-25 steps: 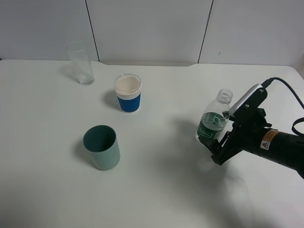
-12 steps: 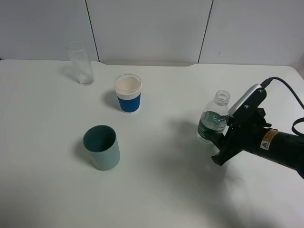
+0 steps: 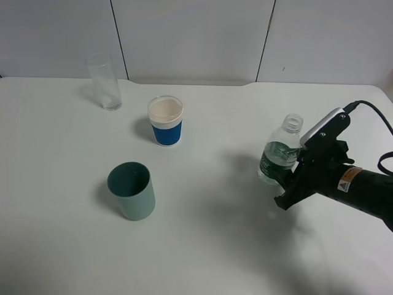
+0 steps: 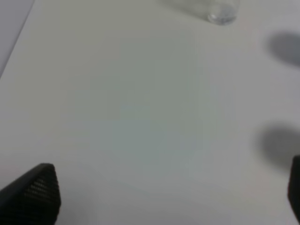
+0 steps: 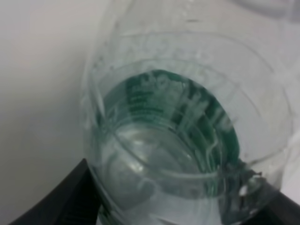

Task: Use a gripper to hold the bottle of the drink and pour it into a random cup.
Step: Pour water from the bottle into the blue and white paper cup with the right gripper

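Observation:
The bottle of the drink, clear with a dark green label and no cap, stands nearly upright at the right of the table. My right gripper is shut on its lower half. In the right wrist view the bottle fills the frame, with dark fingers at its sides. The cup, white with a blue sleeve, stands far to the left of the bottle, toward the back. My left gripper is open over bare table, holding nothing.
A grey-green cup stands at the front left. A tall clear glass is at the back left, and its base shows in the left wrist view. The white table meets a grey wall behind.
The right gripper has closed on the bottle. Bottle and gripper have shifted slightly to the right. The cups and the glass have not moved.

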